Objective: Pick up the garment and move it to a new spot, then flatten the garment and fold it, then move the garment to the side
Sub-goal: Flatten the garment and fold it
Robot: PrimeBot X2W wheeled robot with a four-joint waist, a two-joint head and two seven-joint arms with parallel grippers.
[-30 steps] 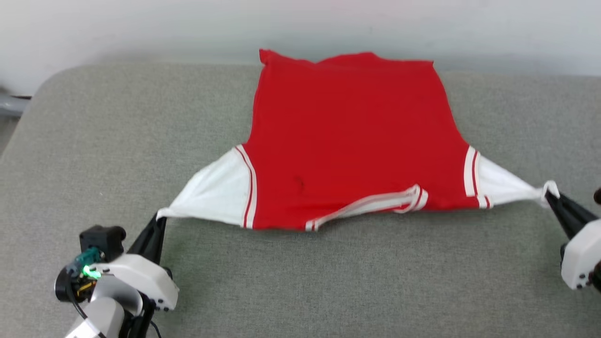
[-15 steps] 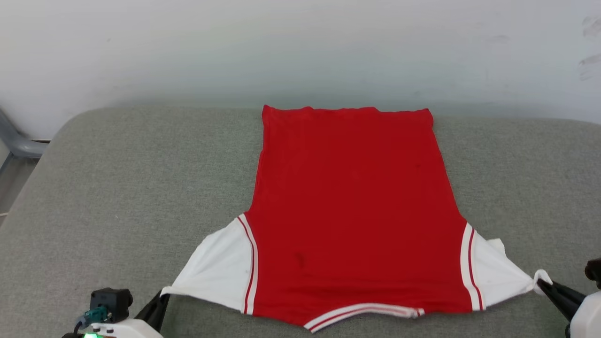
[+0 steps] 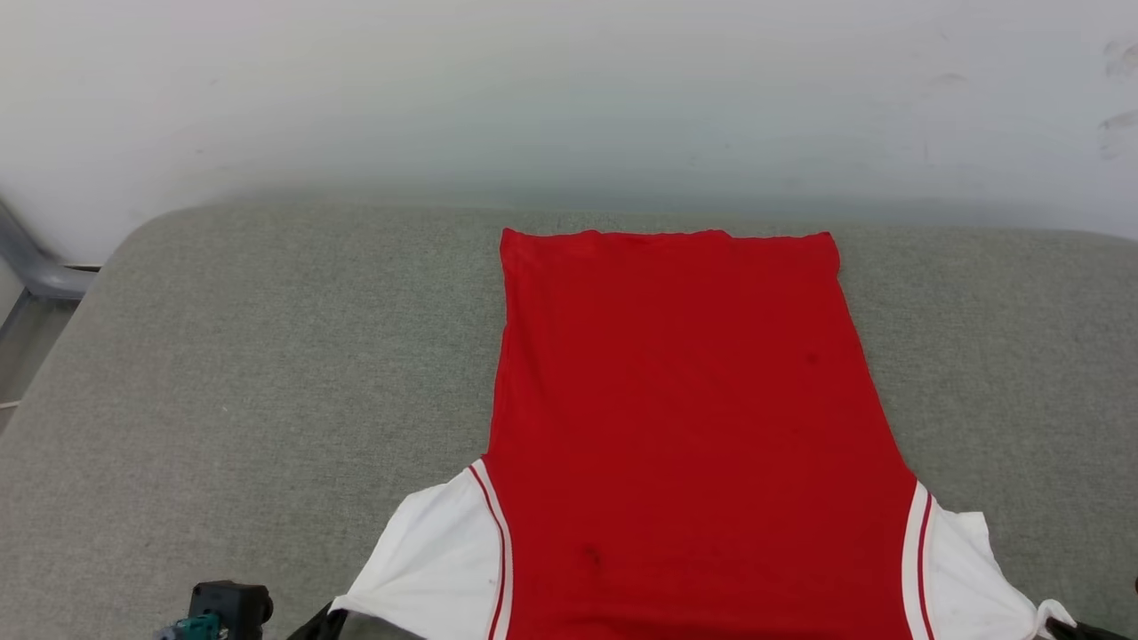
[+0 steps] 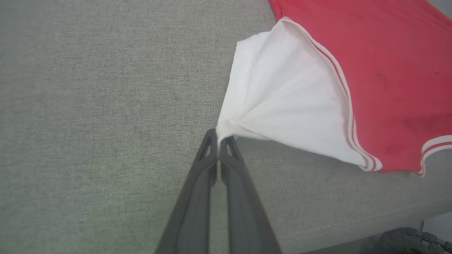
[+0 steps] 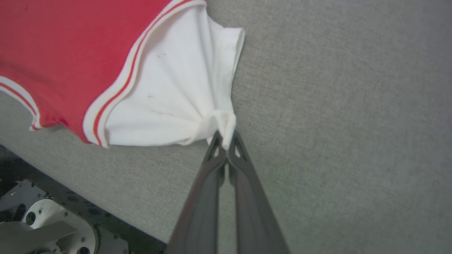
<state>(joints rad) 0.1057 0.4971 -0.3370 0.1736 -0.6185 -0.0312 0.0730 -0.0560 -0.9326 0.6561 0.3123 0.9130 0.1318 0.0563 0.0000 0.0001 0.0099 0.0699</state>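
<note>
The garment [image 3: 685,418], a red jersey with white short sleeves, lies spread flat, plain side up, on the grey cushioned surface [image 3: 267,373]. Its hem is at the far end and its shoulders run off the head view's bottom edge. My left gripper [image 4: 219,135] is shut on the tip of one white sleeve [image 4: 279,102], pulling it taut. My right gripper [image 5: 226,135] is shut on the bunched tip of the other white sleeve [image 5: 176,102]. In the head view the dark fingertips [image 3: 320,627] of the left gripper show at the bottom edge beside that sleeve [image 3: 436,569].
A pale wall [image 3: 569,98] rises behind the cushioned surface. A grey metal frame piece [image 3: 36,267] stands at the far left. The cushion's near edge [image 5: 88,197] and the robot's base [image 5: 46,229] show in the right wrist view.
The head camera has tilted up, so the scene sits lower in view. The garment has been drawn toward me and stretched flat; the wavy hem and folded collar have smoothed out. Both grips hold.
</note>
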